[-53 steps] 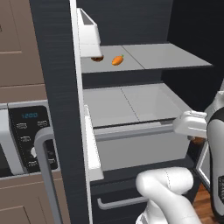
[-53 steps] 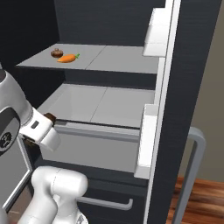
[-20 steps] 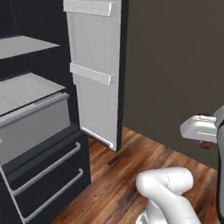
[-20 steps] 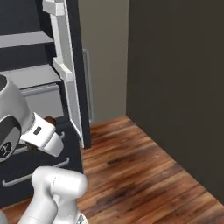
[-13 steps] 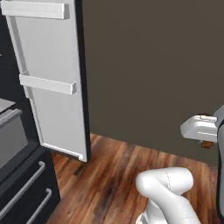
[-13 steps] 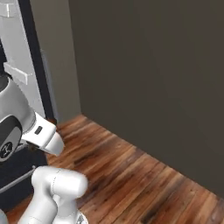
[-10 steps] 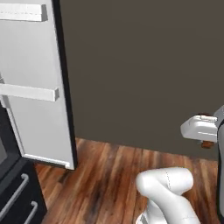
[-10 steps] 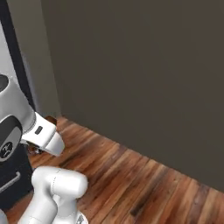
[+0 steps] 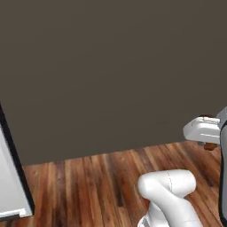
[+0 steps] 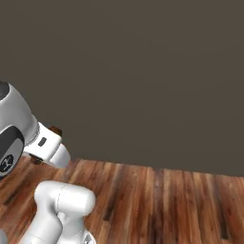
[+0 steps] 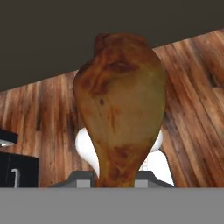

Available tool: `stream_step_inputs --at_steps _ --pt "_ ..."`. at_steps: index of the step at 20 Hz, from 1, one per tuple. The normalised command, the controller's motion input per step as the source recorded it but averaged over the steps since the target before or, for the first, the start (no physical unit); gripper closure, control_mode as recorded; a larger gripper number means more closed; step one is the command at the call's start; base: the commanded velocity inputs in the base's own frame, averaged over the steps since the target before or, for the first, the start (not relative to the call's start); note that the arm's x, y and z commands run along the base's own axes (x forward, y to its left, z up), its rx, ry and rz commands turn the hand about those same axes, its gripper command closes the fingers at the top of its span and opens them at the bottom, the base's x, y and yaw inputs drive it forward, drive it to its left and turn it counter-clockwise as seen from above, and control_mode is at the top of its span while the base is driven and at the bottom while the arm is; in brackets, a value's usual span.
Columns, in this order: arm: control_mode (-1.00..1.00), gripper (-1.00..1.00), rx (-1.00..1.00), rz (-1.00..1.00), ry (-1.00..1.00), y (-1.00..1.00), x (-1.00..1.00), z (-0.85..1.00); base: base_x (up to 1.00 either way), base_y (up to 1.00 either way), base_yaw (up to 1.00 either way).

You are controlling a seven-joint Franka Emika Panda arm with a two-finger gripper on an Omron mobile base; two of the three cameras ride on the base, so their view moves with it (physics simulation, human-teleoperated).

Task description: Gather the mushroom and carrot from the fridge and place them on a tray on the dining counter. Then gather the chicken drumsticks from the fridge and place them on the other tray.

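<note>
Our pincer (image 11: 114,181) is pinching a chicken drumstick (image 11: 119,109), its long axis running straight out from the pincer, fat end away, above the wooden floor (image 11: 192,109) beside the dark wall (image 9: 111,66).

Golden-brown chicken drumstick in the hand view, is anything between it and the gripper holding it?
Nothing. In the hand view the golden-brown chicken drumstick rises straight from the gripper, which is shut on its narrow end, with wooden floor behind.

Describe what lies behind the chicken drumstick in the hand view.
Behind the drumstick: wood floor, dark wall, and the robot's white body. The drumstick covers the pincer's fingertips.
</note>
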Motion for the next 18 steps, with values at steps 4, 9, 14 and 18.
stream_step_inputs --at_steps 4,9,14,18 --pt "1.0 1.0 0.0 0.0 0.0 0.0 0.0 0.0 0.2 0.15 -0.72" --pt "1.0 1.0 0.0 0.0 0.0 0.0 0.0 0.0 0.35 0.24 -0.68" --pt "1.0 1.0 0.0 0.0 0.0 0.0 0.0 0.0 0.58 0.4 -0.61" --pt "1.0 1.0 0.0 0.0 0.0 0.0 0.0 0.0 0.78 0.53 -0.54"
